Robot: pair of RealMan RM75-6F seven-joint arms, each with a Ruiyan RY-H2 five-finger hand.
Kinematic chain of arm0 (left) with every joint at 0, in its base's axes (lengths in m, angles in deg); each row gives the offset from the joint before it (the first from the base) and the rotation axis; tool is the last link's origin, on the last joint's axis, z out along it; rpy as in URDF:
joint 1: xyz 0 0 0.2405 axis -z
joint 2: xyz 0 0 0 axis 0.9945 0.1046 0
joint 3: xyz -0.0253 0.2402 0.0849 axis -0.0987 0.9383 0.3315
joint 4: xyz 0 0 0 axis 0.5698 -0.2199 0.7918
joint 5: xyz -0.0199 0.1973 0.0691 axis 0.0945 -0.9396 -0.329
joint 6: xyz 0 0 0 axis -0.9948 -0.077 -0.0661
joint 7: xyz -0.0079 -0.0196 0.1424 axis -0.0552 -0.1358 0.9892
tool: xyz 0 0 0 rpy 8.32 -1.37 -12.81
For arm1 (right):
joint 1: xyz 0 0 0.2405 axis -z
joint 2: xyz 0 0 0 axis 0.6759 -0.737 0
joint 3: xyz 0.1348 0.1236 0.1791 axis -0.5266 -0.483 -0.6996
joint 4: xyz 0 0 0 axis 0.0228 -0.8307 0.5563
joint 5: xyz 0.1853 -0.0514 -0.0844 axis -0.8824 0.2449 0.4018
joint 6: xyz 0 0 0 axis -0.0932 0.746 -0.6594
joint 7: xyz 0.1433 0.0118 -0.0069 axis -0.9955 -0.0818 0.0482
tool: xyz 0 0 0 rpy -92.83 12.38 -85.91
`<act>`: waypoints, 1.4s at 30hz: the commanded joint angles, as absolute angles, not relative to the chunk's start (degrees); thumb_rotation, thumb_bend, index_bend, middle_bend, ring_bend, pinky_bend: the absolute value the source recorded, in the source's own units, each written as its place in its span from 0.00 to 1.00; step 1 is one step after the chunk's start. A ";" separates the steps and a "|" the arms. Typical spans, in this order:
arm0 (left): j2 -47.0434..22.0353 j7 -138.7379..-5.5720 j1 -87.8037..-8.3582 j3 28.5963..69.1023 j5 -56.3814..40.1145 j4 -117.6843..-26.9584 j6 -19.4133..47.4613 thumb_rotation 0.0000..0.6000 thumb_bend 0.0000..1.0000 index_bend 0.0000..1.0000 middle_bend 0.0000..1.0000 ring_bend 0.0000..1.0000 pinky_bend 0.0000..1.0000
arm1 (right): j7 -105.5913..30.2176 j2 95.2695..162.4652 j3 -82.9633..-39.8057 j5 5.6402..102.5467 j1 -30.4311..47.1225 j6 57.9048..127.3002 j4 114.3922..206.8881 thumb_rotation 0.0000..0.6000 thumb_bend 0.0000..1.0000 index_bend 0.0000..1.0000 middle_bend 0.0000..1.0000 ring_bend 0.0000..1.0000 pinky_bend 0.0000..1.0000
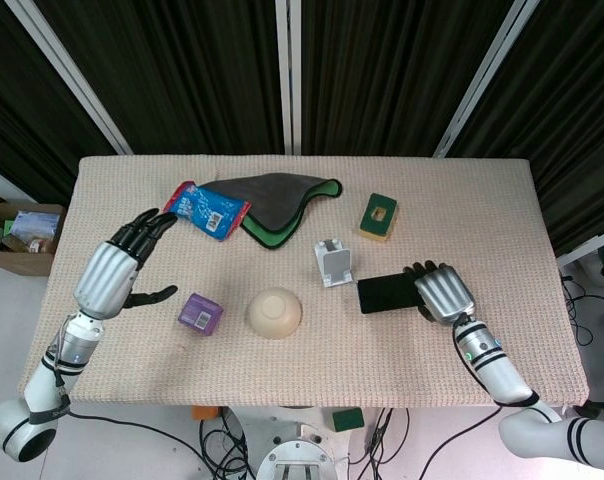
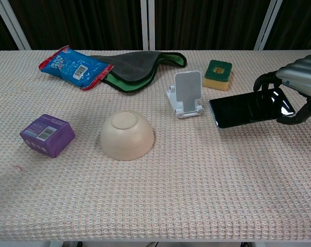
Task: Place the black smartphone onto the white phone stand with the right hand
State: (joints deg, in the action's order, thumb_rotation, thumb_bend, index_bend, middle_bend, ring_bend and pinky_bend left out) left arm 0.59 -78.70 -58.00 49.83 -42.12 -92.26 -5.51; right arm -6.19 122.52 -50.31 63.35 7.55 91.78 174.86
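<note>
The black smartphone (image 1: pixel 387 294) (image 2: pixel 248 108) hangs lifted off the table, roughly flat, screen up. My right hand (image 1: pixel 440 291) (image 2: pixel 294 85) grips its right end, fingers curled over the far edge and thumb under the near edge. The white phone stand (image 1: pixel 333 262) (image 2: pixel 186 95) stands upright just left of the phone, with nothing on it. My left hand (image 1: pixel 114 268) hovers over the table's left side with its fingers spread, holding nothing; the chest view does not show it.
An upturned cream bowl (image 1: pixel 274 311) (image 2: pixel 127 135) sits in front of the stand. A purple box (image 1: pixel 200 312) (image 2: pixel 47 135) lies left of it. At the back lie a blue snack bag (image 1: pixel 208 210), a dark cloth (image 1: pixel 278 203) and a green-yellow sponge (image 1: pixel 379 216).
</note>
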 commanded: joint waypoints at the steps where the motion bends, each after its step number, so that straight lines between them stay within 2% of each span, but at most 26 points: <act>1: 0.78 -78.63 -58.02 49.75 -42.16 -92.44 -5.61 1.00 0.00 0.07 0.11 0.08 0.25 | -9.80 119.22 -51.53 67.41 8.44 95.14 173.31 1.00 0.38 0.75 0.62 0.49 0.58; 6: 1.17 -79.00 -58.12 49.35 -42.06 -92.56 -6.07 1.00 0.00 0.07 0.11 0.08 0.25 | -10.12 114.73 -53.35 75.52 7.60 100.42 169.36 1.00 0.38 0.75 0.62 0.49 0.58; 15: 1.29 -78.34 -58.03 48.53 -41.58 -92.97 -6.39 1.00 0.00 0.07 0.11 0.08 0.25 | -9.05 111.48 -54.75 93.14 -1.72 101.57 158.59 1.00 0.38 0.77 0.63 0.49 0.57; 20: 0.89 -78.15 -58.10 48.24 -41.09 -92.58 -6.54 1.00 0.00 0.06 0.11 0.08 0.25 | -11.26 111.51 -52.48 104.77 -8.66 101.13 151.02 1.00 0.38 0.79 0.65 0.49 0.57; 25: -0.07 -77.87 -58.25 47.98 -40.85 -91.97 -7.11 1.00 0.00 0.07 0.11 0.08 0.25 | -13.32 113.05 -49.13 114.39 -15.00 100.34 144.62 1.00 0.38 0.77 0.62 0.49 0.51; 29: -0.80 -78.03 -58.54 48.21 -40.95 -91.27 -7.54 1.00 0.00 0.07 0.11 0.08 0.25 | -15.04 114.76 -46.99 118.06 -18.43 98.63 140.15 1.00 0.39 0.74 0.61 0.49 0.49; 37: -1.01 -78.81 -59.19 48.42 -40.62 -90.06 -8.06 1.00 0.00 0.07 0.11 0.08 0.25 | -15.47 118.07 -45.50 119.49 -21.81 96.78 136.00 1.00 0.40 0.74 0.61 0.49 0.46; 42: -1.62 -78.68 -59.26 48.58 -40.76 -89.38 -8.11 1.00 0.00 0.07 0.11 0.08 0.25 | -16.12 119.52 -44.19 121.11 -24.13 96.85 134.43 1.00 0.40 0.71 0.58 0.47 0.36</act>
State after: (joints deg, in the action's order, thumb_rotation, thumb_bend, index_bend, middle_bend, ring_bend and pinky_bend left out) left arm -1.61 -78.68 -59.25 48.56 -40.74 -89.39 -8.12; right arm -15.88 119.22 -44.46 120.84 -23.82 96.84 134.73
